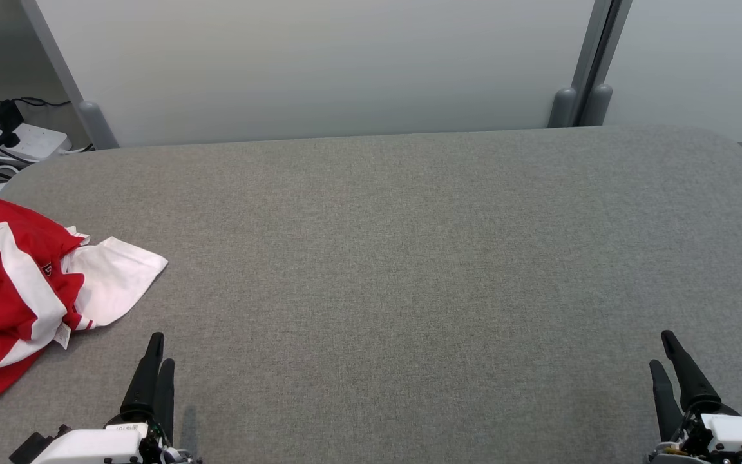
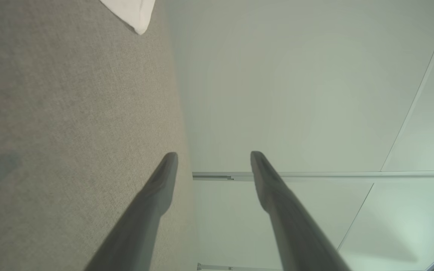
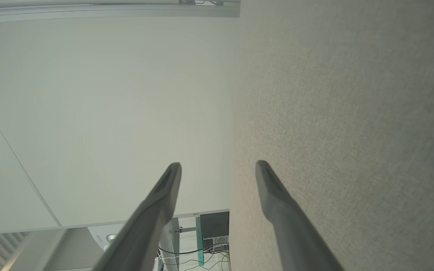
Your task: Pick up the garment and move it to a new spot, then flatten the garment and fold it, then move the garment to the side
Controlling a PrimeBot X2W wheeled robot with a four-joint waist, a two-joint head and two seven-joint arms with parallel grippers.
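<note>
Red-white garment [image 1: 23, 290] crumpled, table's [image 1: 409, 290] left edge.

Looks like an office or lab: grey fabric-topped table [image 1: 409, 258], pale partition panels [image 1: 319, 64], floor power strip [image 1: 29, 140] with plugged-in cables.

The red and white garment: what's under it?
The garment lies crumpled on the grey padded table, near its left edge. Anything beneath its folds is covered.

Crumpled red-and-white cloth garment [image 1: 23, 290]: far left on rounded grey fabric table [image 1: 409, 258]. Left gripper [image 1: 162, 348]: near edge, beside garment. Right gripper [image 1: 661, 348]: near edge, far right. White plastic power strip [image 1: 29, 138]: behind left corner.
</note>
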